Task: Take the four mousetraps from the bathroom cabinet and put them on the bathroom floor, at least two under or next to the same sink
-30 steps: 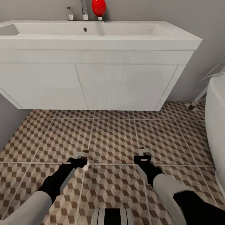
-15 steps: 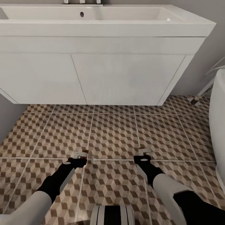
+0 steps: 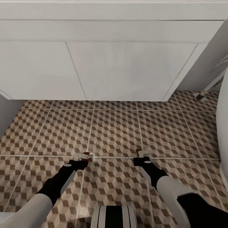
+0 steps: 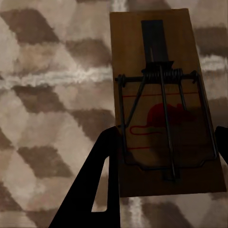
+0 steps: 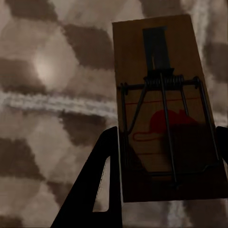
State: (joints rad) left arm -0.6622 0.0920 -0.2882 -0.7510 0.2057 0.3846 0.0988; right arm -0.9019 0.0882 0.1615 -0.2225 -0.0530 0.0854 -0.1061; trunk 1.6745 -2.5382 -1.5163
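Each of my grippers carries a mousetrap over the cube-patterned bathroom floor (image 3: 114,133). My left gripper (image 3: 80,157) is shut on a tan mousetrap (image 4: 161,99) with a dark spring bar and a red mouse print; a black finger (image 4: 102,175) presses its edge. My right gripper (image 3: 142,155) is shut on a second mousetrap (image 5: 164,104) of the same kind, with its finger (image 5: 102,175) along the board's side. Both traps hang just above the tiles, a short way in front of the white panelled vanity (image 3: 104,63). The basin on top is out of view.
The white bathtub's rounded edge (image 3: 223,126) stands at the right. A grey wall (image 3: 6,110) closes the left side. There is tiled floor under the wall-hung vanity. My base (image 3: 114,217) shows at the bottom.
The head camera has tilted down and moved closer, so the basin and faucet have left the view. Both grippers keep holding their mousetraps at about the same height.
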